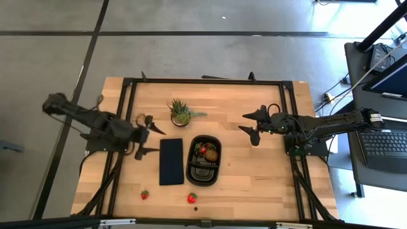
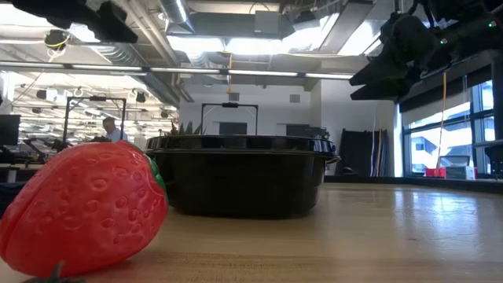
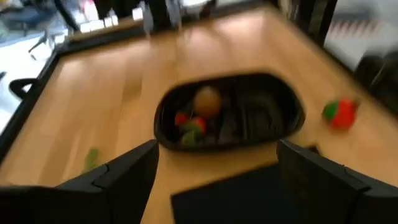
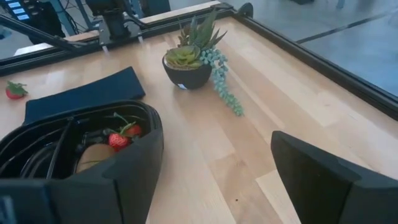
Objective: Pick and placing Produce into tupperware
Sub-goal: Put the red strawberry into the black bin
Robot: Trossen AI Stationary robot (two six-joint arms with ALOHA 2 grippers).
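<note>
Closest to you, at the front edge of the table (image 1: 254, 184), two strawberries are not yet packed. One strawberry (image 1: 191, 198) lies just in front of the tupperware (image 1: 203, 177); in the low view it fills the near corner (image 2: 82, 208). The other strawberry (image 1: 145, 194) lies more to the left, near the front end of the flat dark panel (image 1: 171, 161).

Next comes the tupperware itself, in the middle of the table, right beside that panel. It already has fruit in its far end: a strawberry in the tub (image 4: 118, 139) and the brown kiwi-like fruit (image 4: 96, 155). So you are partway through. Some fruit is in, two berries are left out.

Your left gripper (image 1: 145, 135) hangs in the air left of the panel, looking across at the tub. Its fingers stand wide apart and hold nothing. Your right gripper (image 1: 252, 125) hangs to the right of the tub, up high, and its fingers are apart and empty too.

Farthest back sits the little spiky plant (image 1: 180, 112). Leave it alone.

You look to be between picks. A good next move would be to bring the left gripper toward the front, down over the left strawberry, with a finger on each side. Go slow, because the berry is round and may roll. Then close, lift, and carry it over the tub.
</note>
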